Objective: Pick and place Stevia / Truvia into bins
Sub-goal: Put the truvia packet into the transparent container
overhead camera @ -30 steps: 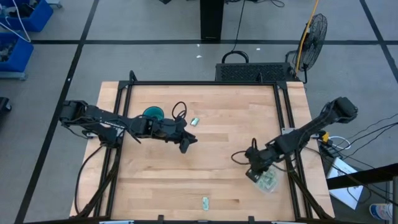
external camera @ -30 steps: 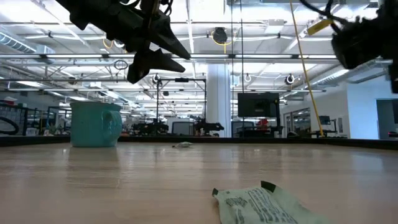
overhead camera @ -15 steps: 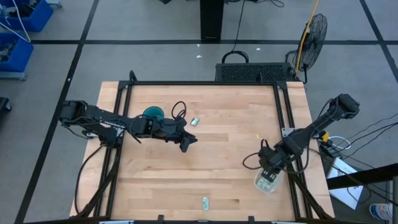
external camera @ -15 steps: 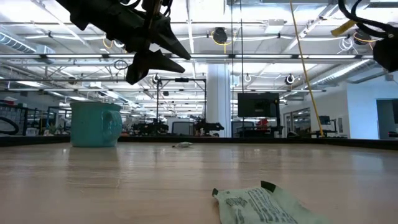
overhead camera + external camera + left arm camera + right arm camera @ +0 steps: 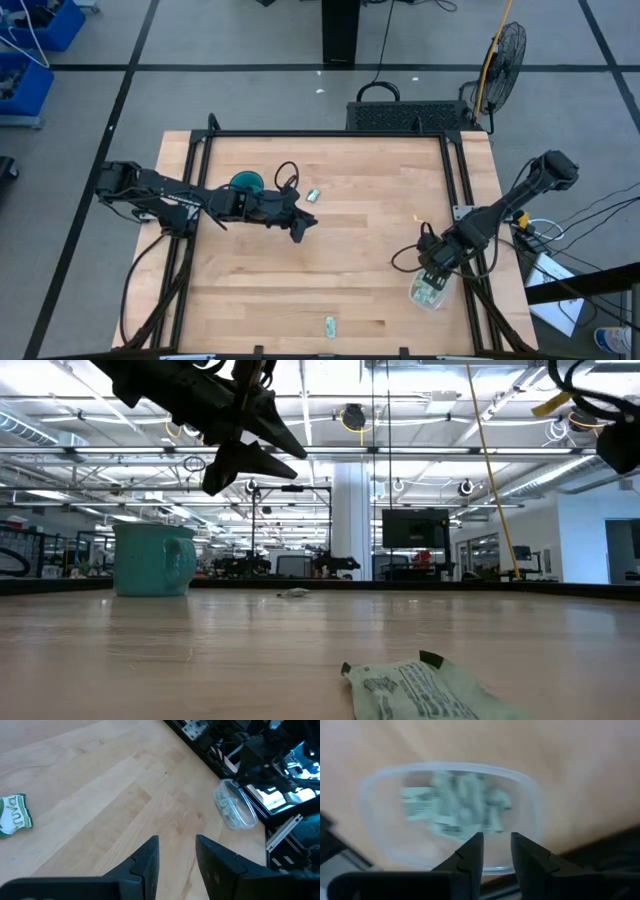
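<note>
A clear plastic tub (image 5: 430, 291) sits near the table's right edge with several pale green sachets (image 5: 460, 807) lying inside it. My right gripper (image 5: 496, 837) hovers just above the tub (image 5: 370, 785), open and empty, pointing down (image 5: 431, 272). One loose sachet (image 5: 313, 195) lies flat on the table right of the teal mug (image 5: 247, 182); another (image 5: 329, 325) lies flat near the near edge (image 5: 425, 690). My left gripper (image 5: 300, 226) hangs open above mid-table, well clear of the wood (image 5: 290, 452), close to the far sachet (image 5: 12, 815).
The teal mug (image 5: 152, 558) stands upright on the far left part of the table. Black frame rails (image 5: 458, 200) run along the table's edges, and the tub (image 5: 235, 810) lies close to the right rail. Bare wood spreads between the two arms.
My right gripper has moved toward the table's right edge, from beside the tub to right above it, and has then held still there. The left arm, the loose sachets and the mug have stayed in place.
</note>
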